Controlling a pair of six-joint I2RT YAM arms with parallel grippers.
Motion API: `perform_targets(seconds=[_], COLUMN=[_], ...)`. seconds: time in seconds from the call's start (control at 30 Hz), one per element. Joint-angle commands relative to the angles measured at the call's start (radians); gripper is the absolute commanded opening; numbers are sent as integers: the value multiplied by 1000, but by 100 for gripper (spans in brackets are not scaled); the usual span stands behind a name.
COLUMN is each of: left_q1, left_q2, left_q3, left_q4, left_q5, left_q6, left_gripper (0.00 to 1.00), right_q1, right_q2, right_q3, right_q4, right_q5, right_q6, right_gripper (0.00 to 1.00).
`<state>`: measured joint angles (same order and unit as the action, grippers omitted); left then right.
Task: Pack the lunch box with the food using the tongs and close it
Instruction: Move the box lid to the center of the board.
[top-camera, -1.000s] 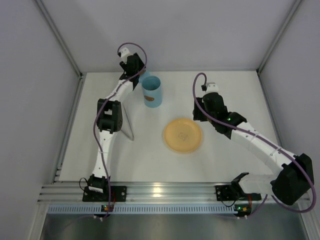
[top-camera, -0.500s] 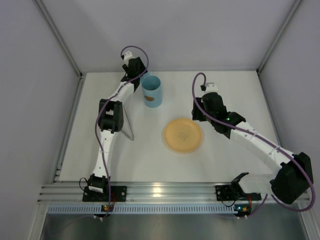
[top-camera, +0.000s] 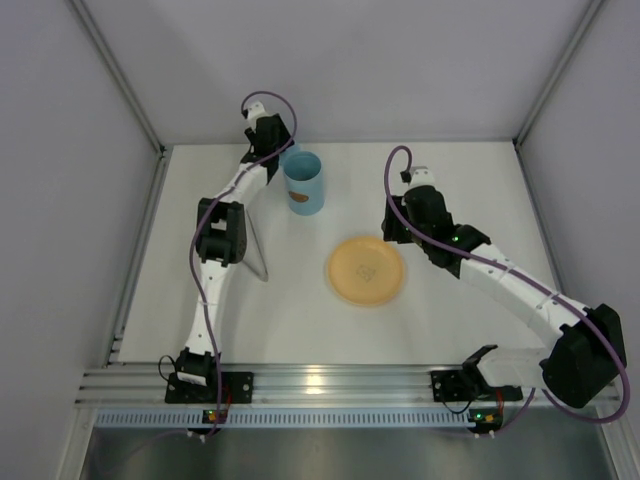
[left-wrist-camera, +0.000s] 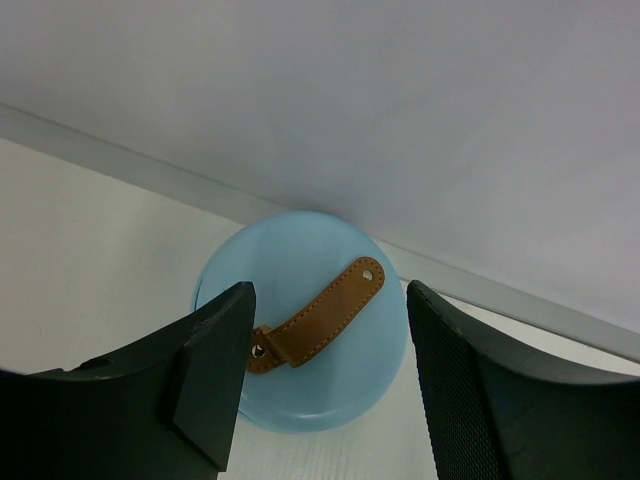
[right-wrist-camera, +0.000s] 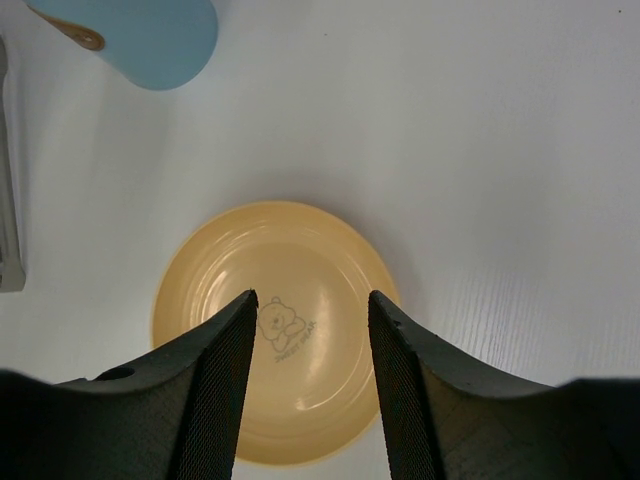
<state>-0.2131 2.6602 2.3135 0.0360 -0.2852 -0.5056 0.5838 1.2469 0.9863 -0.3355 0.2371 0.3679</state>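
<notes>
The light blue lunch box (top-camera: 303, 182) stands upright at the back of the table and also shows as the lunch box (right-wrist-camera: 150, 35) at the top left of the right wrist view. Its round blue lid (left-wrist-camera: 310, 250) with a brown strap (left-wrist-camera: 325, 310) lies flat by the back wall. My left gripper (left-wrist-camera: 330, 380) hangs open above the lid, a finger on either side, holding nothing. The tongs (top-camera: 257, 245) lie on the table left of the box. My right gripper (right-wrist-camera: 308, 350) is open and empty over the plate. The food is out of view.
A yellow-orange plate (top-camera: 366, 271) with a small bear print sits mid-table, bare in the right wrist view as the plate (right-wrist-camera: 300, 250). White walls close the table at the back and both sides. The left arm (top-camera: 220, 235) stretches along the tongs.
My left gripper shifted slightly right, toward the lid, and its fingers drew in a little. The right arm barely moved.
</notes>
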Motion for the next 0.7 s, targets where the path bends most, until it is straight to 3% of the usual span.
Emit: perform_targets(seconds=[0.0,0.67], left_q1=[11,14], left_q2=[20,50], left_q3=[44,43], left_q4=[15,10], left_q5=[7,14], left_q6=[9,26], left_gripper=[67,59], right_q1=[-13,-12], right_q2=[3,31], right_q3=[-3,2], right_q4=[66,70], right_q5=[-4,-12], right_q6=[14,16], right_gripper=[48,47])
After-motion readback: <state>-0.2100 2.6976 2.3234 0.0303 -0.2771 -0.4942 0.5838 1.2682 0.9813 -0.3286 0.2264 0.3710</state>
